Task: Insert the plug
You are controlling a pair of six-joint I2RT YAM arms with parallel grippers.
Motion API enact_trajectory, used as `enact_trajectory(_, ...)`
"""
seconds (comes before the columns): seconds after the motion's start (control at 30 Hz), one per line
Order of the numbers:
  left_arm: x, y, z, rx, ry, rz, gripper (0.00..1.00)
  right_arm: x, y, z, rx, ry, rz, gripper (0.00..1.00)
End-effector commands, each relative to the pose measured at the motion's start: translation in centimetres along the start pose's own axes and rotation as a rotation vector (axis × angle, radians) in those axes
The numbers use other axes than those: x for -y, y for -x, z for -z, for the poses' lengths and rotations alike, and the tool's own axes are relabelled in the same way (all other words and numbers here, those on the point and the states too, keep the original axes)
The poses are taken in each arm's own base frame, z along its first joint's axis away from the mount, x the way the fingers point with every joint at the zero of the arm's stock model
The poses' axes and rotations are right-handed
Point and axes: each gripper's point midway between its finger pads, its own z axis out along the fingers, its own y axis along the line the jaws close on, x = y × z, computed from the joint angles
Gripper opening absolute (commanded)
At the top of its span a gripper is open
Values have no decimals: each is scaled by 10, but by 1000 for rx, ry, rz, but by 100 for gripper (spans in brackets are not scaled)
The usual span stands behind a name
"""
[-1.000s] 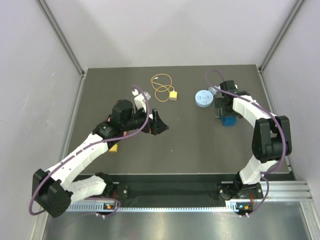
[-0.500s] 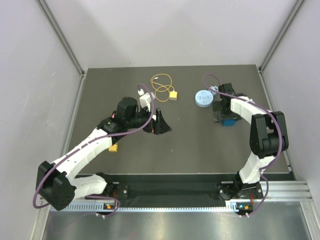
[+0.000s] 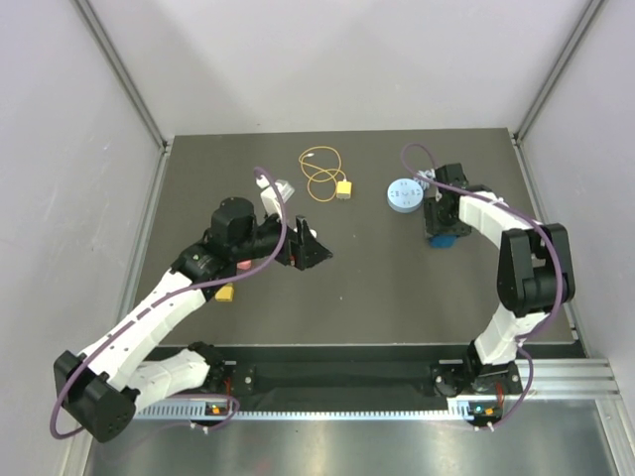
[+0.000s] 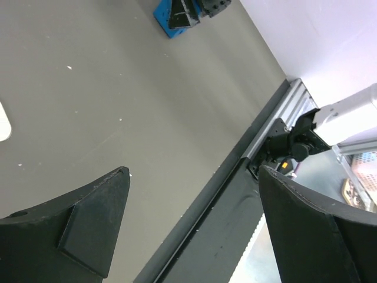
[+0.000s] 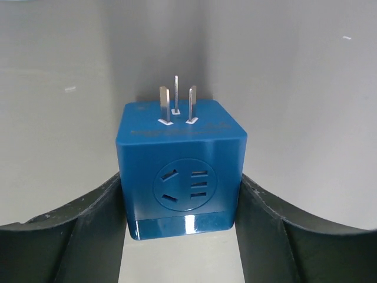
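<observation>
The plug [image 3: 343,189], a small yellow connector on a thin looped yellow-orange wire [image 3: 319,169], lies at the back middle of the dark mat. My left gripper [image 3: 308,248] is open and empty, hovering in front of and left of the plug; in the left wrist view [image 4: 193,171] its jaws stand wide apart. My right gripper [image 3: 444,230] is closed on a blue socket cube [image 3: 445,238]. In the right wrist view [image 5: 179,177] the cube [image 5: 181,171] sits between both fingers, three metal prongs on its far face and a round socket face towards the camera. The cube also shows in the left wrist view [image 4: 177,15].
A round light-blue disc [image 3: 404,194] lies between the plug and the cube. A loose yellow block [image 3: 225,295] lies under the left arm. A small white part [image 3: 283,188] lies at the left edge of the left wrist view. The rail [image 4: 277,112] runs along the mat's near edge.
The left arm has swung, and its gripper has drawn slightly back to the left. The right gripper has shifted a little left and towards the back with the blue cube.
</observation>
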Motion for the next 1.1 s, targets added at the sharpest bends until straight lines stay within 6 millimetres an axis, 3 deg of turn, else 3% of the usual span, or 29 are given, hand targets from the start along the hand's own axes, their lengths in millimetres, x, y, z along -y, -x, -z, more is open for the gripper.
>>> enact_trajectory(0.0,-9,-1,4,22,46,-38,94,-19,25,28,115,128,-28,44)
enact_trajectory(0.13,-5,11,9,51,57,-62,89,-33,21,43,127,217,-42,36)
enact_trajectory(0.23,-2,21,12,96,57,-75,90,-56,15,61,151,365,-44,34)
enact_trajectory(0.33,7,29,11,102,22,-79,95,-83,12,91,198,548,-49,33)
enact_trajectory(0.43,21,26,4,32,-60,-73,95,-115,7,135,252,805,-31,32)
enact_trajectory(0.5,24,26,0,24,-80,-58,95,-132,11,175,326,966,-20,32)
enact_trajectory(0.63,31,31,-3,37,-122,-38,98,-150,4,223,398,1151,-7,31)
enact_trajectory(0.77,54,39,-5,50,-252,-7,98,-173,-15,272,436,1302,89,31)
enact_trajectory(0.87,63,41,-7,43,-297,58,98,-185,-27,299,467,1384,157,31)
enact_trajectory(1.07,76,46,-2,80,-383,63,98,-193,-40,348,550,1517,220,32)
